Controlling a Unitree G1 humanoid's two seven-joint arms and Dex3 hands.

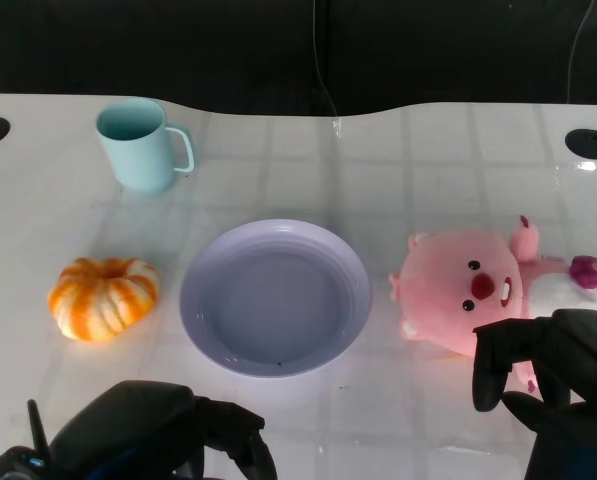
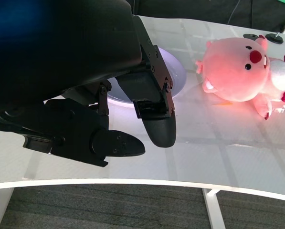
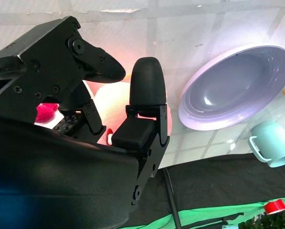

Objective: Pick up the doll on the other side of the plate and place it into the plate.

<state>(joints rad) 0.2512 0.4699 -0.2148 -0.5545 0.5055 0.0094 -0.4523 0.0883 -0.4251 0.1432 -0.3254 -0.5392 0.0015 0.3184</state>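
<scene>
My right hand (image 1: 553, 375) hovers over the doll's (image 1: 478, 290) near side, fingers nearly closed, holding nothing; contact with it cannot be made out. My left hand (image 1: 153, 435) sits low at the near table (image 1: 428, 160) edge, fingers loosely spread, empty. The doll, pink, lies on its side right of the plate (image 1: 276, 297), just beside its rim. The plate holds nothing. An orange pumpkin (image 1: 103, 297) lies left of the plate; a teal mug (image 1: 138, 145) stands farther back. Right wrist view alone shows a red roll (image 3: 275, 206) beyond the table; left wrist view shows dark carpet (image 2: 109, 210) below.
</scene>
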